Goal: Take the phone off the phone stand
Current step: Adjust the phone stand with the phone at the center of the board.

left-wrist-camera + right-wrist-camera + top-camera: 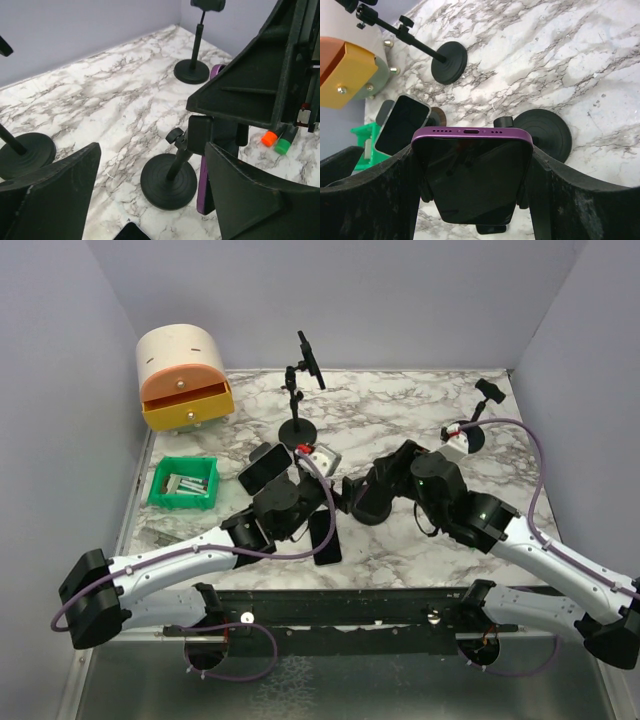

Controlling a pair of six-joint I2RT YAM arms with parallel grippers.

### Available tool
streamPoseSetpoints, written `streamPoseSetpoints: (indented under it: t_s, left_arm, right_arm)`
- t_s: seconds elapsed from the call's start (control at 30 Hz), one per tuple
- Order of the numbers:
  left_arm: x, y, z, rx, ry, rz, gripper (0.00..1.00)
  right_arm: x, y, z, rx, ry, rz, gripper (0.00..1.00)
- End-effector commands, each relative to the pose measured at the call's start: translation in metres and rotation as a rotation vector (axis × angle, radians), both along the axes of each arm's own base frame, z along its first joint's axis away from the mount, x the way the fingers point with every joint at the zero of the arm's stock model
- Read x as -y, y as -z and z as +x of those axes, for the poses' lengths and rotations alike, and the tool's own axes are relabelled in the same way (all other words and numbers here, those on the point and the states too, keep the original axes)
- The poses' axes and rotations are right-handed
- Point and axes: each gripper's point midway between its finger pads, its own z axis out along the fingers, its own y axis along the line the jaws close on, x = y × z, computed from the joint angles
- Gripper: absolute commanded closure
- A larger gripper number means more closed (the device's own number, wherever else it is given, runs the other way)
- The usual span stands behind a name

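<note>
Gripping purple phone (472, 175): right gripper (475, 167); left gripper (152, 157) agape; green bin (180, 503) holds items.

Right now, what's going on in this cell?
The right pincer is closed on the sides of a purple phone, right at the black phone stand. From the left wrist view, the stand's clamp sits against the phone's back, so I can't tell whether the phone is free of it yet. The left pincer hangs open just in front of the stand, holding nothing.
</note>
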Motion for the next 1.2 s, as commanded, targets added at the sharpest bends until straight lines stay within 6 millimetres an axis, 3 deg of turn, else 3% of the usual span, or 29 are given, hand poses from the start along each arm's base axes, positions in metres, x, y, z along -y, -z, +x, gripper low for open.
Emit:
streamPoseSetpoints:
  t_s: [0.0, 0.2, 0.43, 0.6, 0.87, 1.07, 1.17]
  left_arm:
    - [-0.016, -0.015, -0.007, 0.019, -0.019, -0.147, 0.11]
    - [-0.02, -0.007, -0.024, -0.009, 0.046, -0.258, 0.03]
    - [-0.003, 0.01, -0.045, -0.088, 0.211, -0.334, 0.01]
    - [0.004, 0.015, -0.041, -0.133, 0.266, -0.385, 0.01]
    - [0.024, 0.026, -0.042, -0.187, 0.349, -0.39, 0.1]
    - [0.031, 0.029, -0.046, -0.205, 0.386, -0.413, 0.23]
    - [0.033, 0.027, -0.043, -0.199, 0.384, -0.421, 0.35]
  right_arm:
    - [0.006, 0.023, -0.005, -0.069, 0.048, 0.04, 1.0]
    - [0.003, 0.028, 0.0, -0.095, 0.075, 0.21, 1.0]
    - [0.003, 0.038, -0.003, -0.129, 0.098, 0.41, 1.0]
    - [0.001, 0.043, -0.006, -0.139, 0.113, 0.509, 1.0]
    - [0.014, 0.045, -0.007, -0.128, 0.207, 0.628, 1.0]
    - [0.015, 0.057, -0.009, -0.133, 0.238, 0.739, 1.0]
    - [0.014, 0.062, -0.01, -0.149, 0.242, 0.757, 1.0]
